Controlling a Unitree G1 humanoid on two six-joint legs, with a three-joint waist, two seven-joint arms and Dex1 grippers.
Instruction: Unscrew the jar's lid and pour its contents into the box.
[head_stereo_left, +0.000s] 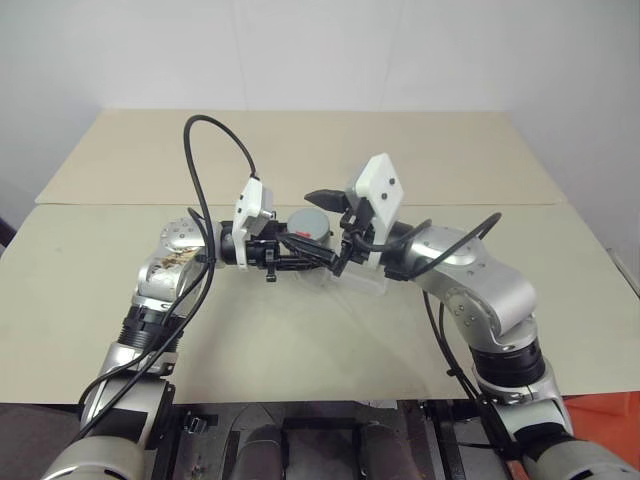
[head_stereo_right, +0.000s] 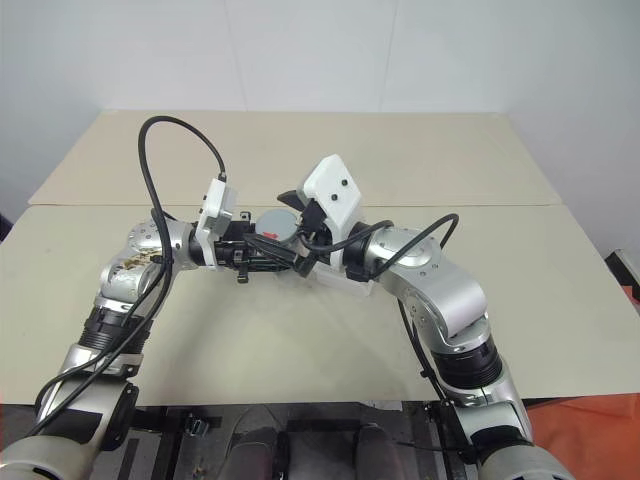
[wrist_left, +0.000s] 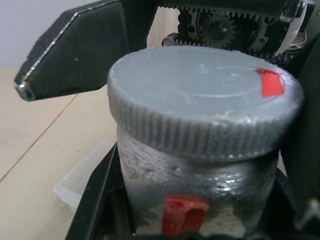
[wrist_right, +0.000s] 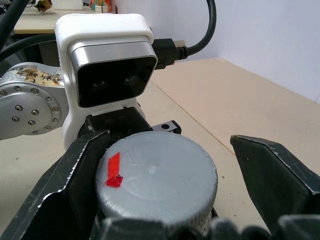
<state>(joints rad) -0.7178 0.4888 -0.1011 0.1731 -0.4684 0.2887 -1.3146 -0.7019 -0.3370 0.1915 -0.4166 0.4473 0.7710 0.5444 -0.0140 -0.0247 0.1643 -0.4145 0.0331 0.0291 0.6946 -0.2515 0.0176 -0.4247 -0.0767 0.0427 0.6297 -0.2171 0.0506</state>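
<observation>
Lid (wrist_right: 156, 172) sits directly between the spread fingers of the right tool (head_stereo_left: 335, 225), one finger close against its side, the other standing well off it. The jar (wrist_left: 197, 197) stands upright, long axis vertical, pinched at its body by the left tool (head_stereo_left: 300, 255), whose fingers are pressed tight on it, above the middle of the counter (head_stereo_left: 300, 330). The right tool is the one placed for the lid; it only has to close inward across the ribbed rim. The box (head_stereo_left: 365, 282) lies on the counter just under and beside the jar, toward the right arm. Both wrists crowd the jar, but the counter around is open out to its edges.
</observation>
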